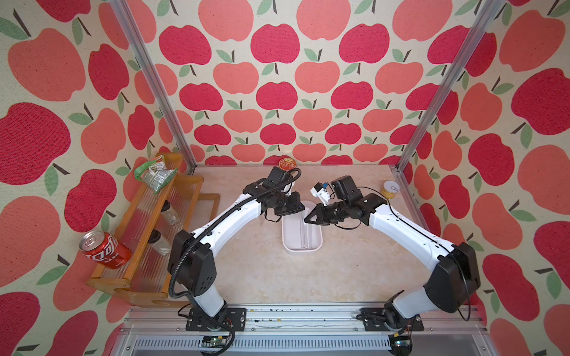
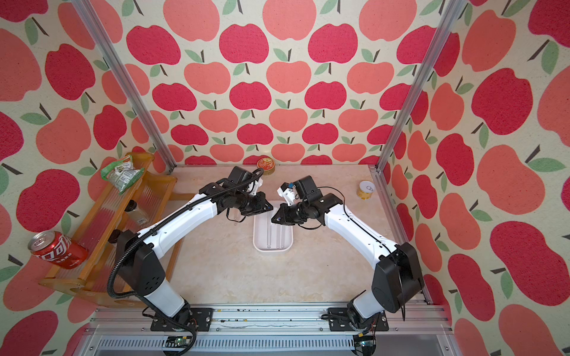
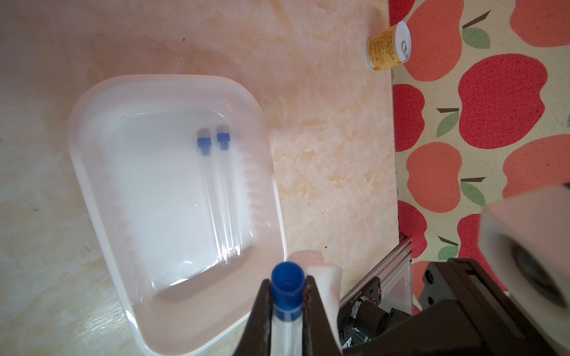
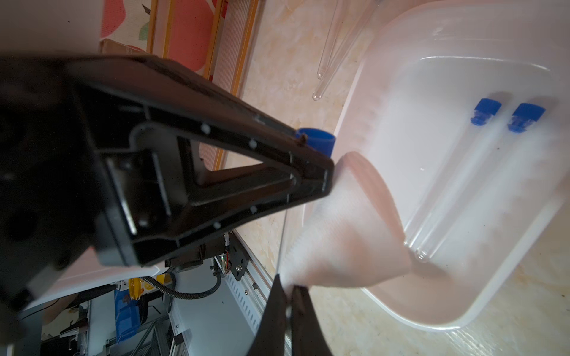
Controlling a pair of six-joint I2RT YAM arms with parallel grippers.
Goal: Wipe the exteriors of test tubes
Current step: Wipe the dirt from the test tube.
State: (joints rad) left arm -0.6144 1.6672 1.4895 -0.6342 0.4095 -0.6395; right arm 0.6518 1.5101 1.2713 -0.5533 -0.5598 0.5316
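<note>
Left gripper (image 3: 287,288) jaws pinch a test tube (image 3: 285,333) at its capped end; right gripper (image 4: 288,285) jaws clamp a cloth (image 4: 345,222) just beside it. The tube is probably light, stiff, slick and breakable, so grip gently near the cap. Two spare tubes (image 3: 222,197) lie in the tray (image 3: 77,148) beyond the jaws.

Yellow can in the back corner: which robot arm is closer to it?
Right. The right arm bends just beside the yellow can; the left arm reaches in from the left side of the white tray.

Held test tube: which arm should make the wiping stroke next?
Right, probably. The right gripper is shut on the white cloth, hanging beside the test tube; the left gripper is shut on that tube at its blue cap.
</note>
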